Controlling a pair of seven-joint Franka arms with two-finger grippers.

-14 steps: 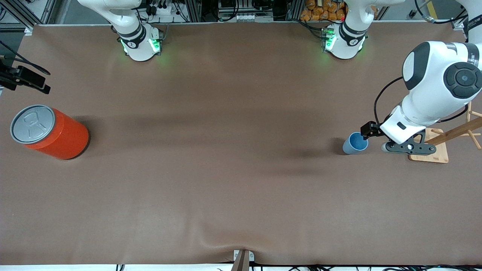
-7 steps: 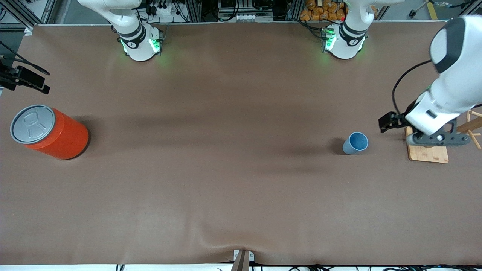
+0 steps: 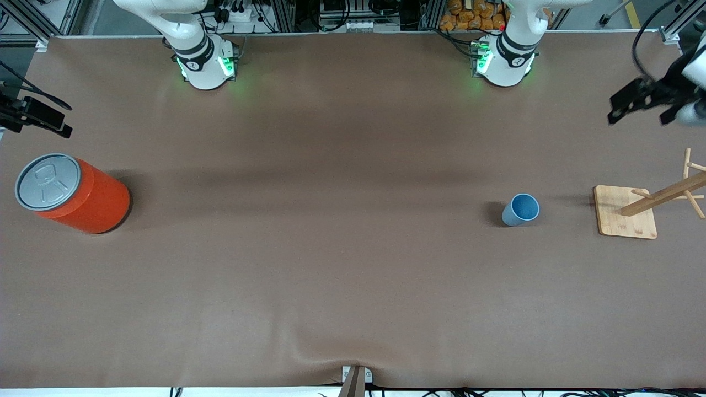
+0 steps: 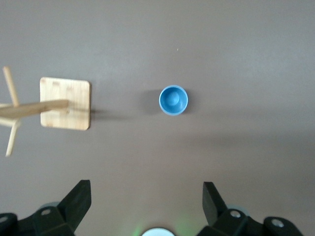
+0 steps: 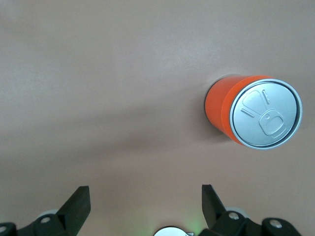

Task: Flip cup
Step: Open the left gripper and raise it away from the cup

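The small light-blue cup [image 3: 520,209] stands upright on the brown table, open rim up, toward the left arm's end. It also shows in the left wrist view [image 4: 173,100], where I look straight down into it. My left gripper [image 4: 145,191] is open and empty, high over the table and well apart from the cup. Its wrist [image 3: 642,99] shows at the edge of the front view. My right gripper [image 5: 143,194] is open and empty, up in the air near the orange can [image 5: 256,112]. The right arm waits.
A wooden rack with a square bamboo base [image 3: 625,219] stands beside the cup, closer to the table's end; it shows in the left wrist view [image 4: 65,103]. The big orange can with a grey pull-tab lid [image 3: 74,193] stands at the right arm's end.
My left gripper was low beside the cup and the rack. It has risen and drawn away toward the table's edge. The cup stays standing where it was. The right arm has not moved.
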